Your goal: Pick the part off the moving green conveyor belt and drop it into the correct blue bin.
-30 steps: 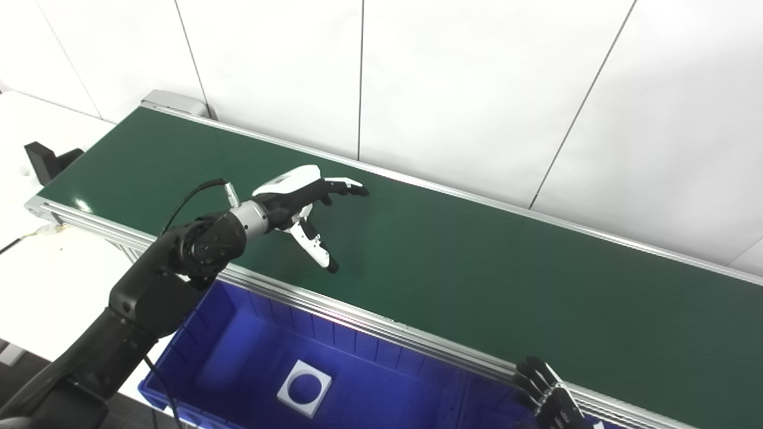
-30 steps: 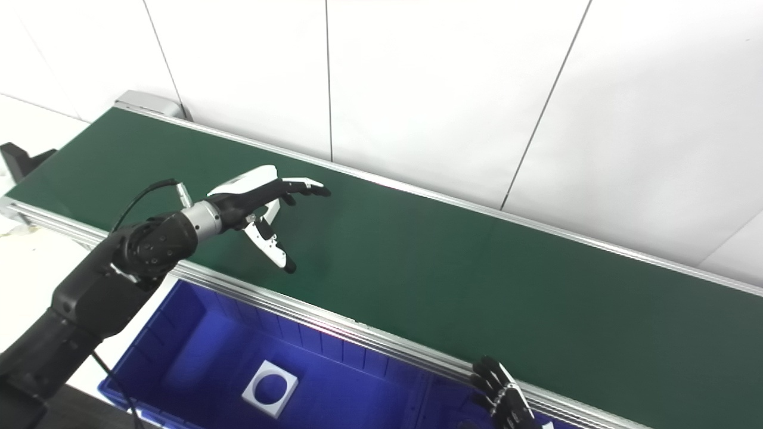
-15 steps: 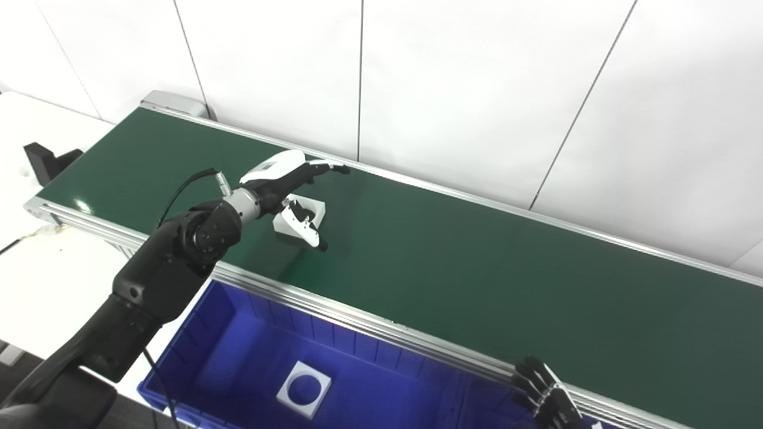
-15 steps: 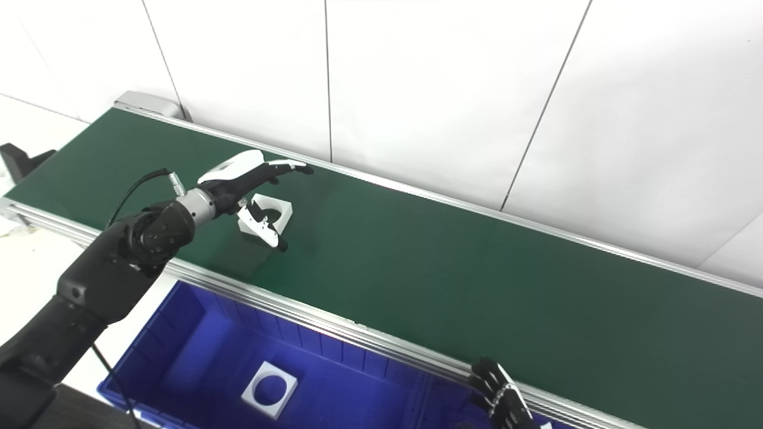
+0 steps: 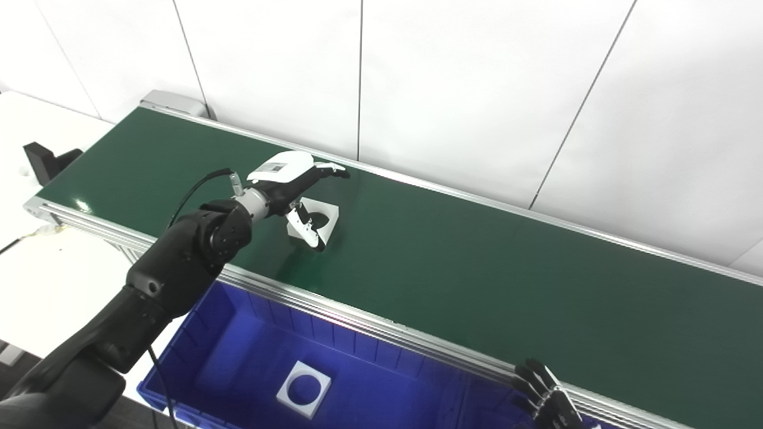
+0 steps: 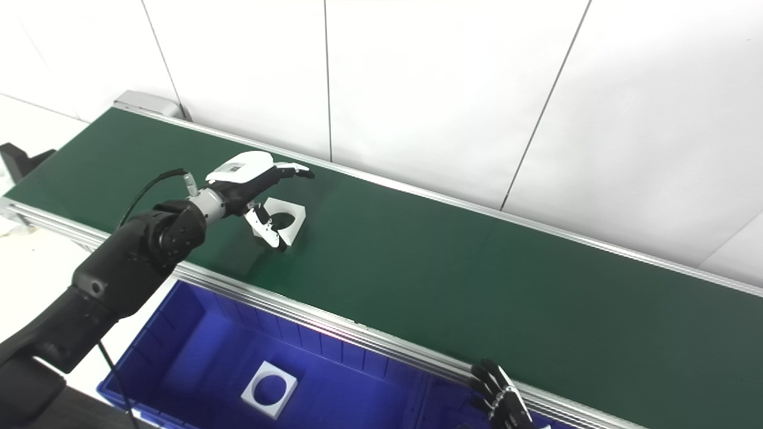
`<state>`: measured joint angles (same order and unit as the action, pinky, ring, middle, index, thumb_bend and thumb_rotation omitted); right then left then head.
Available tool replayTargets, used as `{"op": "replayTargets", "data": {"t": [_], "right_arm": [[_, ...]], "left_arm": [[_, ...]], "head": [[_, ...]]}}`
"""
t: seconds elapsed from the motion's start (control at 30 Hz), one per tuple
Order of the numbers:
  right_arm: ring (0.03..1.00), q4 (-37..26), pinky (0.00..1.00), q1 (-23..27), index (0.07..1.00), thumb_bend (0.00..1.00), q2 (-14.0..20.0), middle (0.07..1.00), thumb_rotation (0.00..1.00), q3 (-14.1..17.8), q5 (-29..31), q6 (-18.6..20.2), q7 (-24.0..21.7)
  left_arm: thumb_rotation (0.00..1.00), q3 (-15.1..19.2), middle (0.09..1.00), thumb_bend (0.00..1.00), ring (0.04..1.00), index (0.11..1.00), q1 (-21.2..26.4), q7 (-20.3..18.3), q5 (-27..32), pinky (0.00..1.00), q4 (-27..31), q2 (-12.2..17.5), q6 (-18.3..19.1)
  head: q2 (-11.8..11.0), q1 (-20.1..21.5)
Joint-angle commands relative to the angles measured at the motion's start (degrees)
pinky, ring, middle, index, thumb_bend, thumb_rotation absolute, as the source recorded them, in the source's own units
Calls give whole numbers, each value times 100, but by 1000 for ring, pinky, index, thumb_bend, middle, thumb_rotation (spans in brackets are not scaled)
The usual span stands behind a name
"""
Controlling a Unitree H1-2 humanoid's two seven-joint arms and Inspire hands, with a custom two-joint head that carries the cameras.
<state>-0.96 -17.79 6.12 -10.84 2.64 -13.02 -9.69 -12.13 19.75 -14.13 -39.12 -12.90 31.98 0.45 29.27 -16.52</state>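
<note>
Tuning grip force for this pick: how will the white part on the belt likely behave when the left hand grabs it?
The white part looks like a rigid square block with a round hole, so probably stiff, not floppy. It lies flat on the belt, so it is unlikely to roll or tip. Its smooth faces may slip between the left hand's fingers, which straddle it still open.

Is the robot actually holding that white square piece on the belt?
Not yet: the left hand is open around the white part, fingers above, thumb in front.

A white square part (image 5: 314, 215) with a round hole lies flat on the green belt (image 5: 477, 262), toward its ten o'clock end. The blue bin (image 5: 238, 333) at six o'clock holds a matching white square (image 5: 304, 388).
</note>
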Motion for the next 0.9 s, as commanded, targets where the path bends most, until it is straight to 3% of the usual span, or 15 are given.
{"op": "replayTargets", "data": {"t": [0.0,0.1,0.7,0.87], "right_arm": [[843,-204,789,0,883,730,-18,854,535,13,47,-346,-71],[843,-218,790,-14,885,731,-20,855,534,13,50,-344,-68],[840,-302,781,-78,894,728,-47,856,533,-3,19,-338,-49],[834,-320,776,-95,891,756,-52,849,554,0,-3,-324,-36]], "left_arm": [[73,-40,892,921,854,856,320,141,-196,758,10,126,56],[113,-206,904,943,877,854,395,145,-382,795,-122,95,74],[95,-857,859,912,842,849,790,14,-751,791,-1023,-247,415],[42,-985,812,873,819,788,872,314,-787,781,-1387,-303,254]], "head": [[6,4],[13,18],[41,68],[57,86]]}}
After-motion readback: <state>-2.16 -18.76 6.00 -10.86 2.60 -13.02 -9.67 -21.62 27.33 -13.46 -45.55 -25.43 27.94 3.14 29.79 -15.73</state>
